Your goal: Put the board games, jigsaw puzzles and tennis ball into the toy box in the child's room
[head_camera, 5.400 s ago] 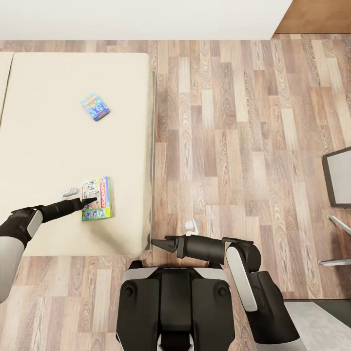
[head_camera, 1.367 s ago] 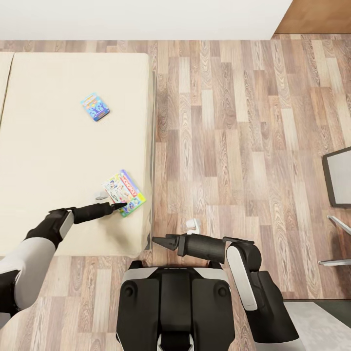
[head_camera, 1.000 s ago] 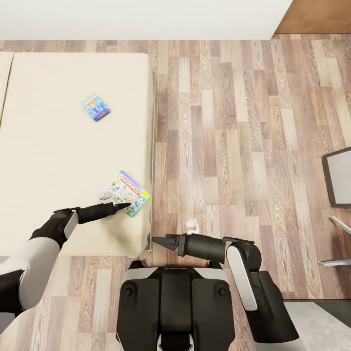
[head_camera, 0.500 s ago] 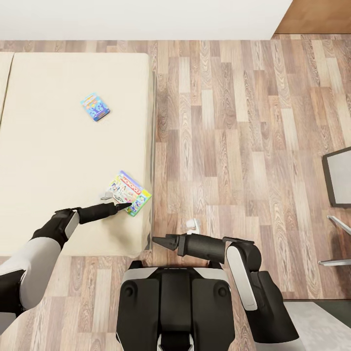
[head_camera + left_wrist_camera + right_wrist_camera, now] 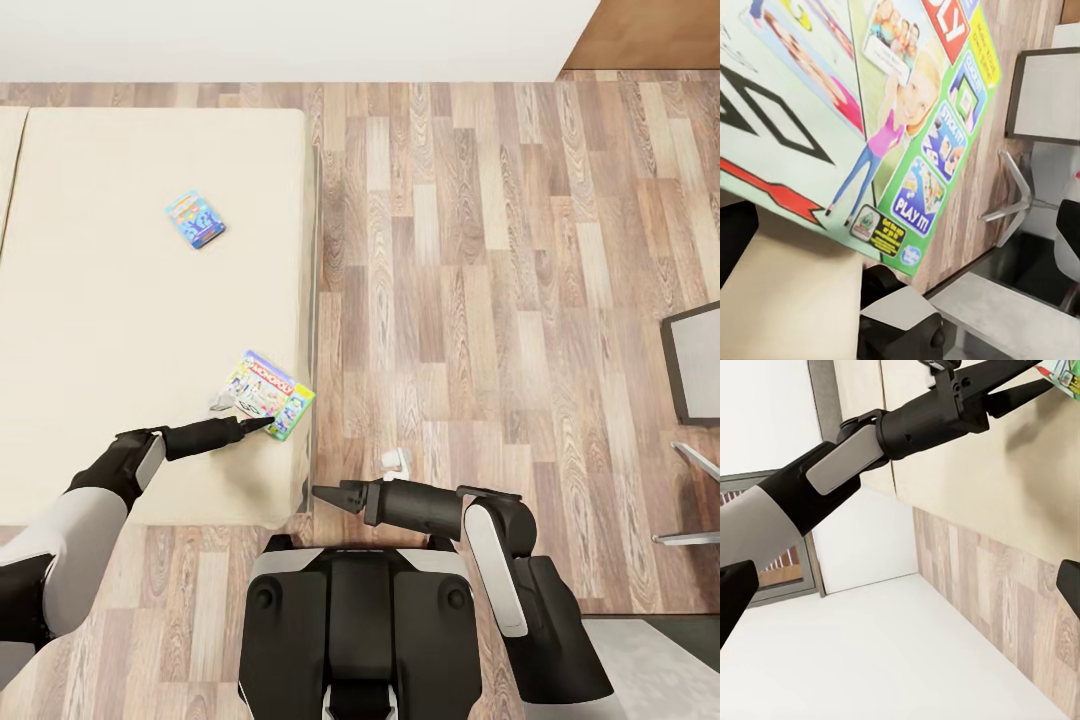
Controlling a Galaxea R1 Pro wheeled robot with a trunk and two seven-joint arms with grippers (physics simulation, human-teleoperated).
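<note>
Over by the bed, the left gripper reaches across the mattress with its fingers spread wide apart, the tip touching the near edge of a green board game; whether anything is pinched between them I cannot tell. That box lies flat and skewed near the bed's right edge, one corner close to the side of the mattress. From the left wrist, the printed lid looms close, with wooden floor beyond its edge. A second, blue board game lies further up the bed, well apart from the first. The right gripper hangs in front of the trunk above the floor, fingers wide open and holding nothing.
</note>
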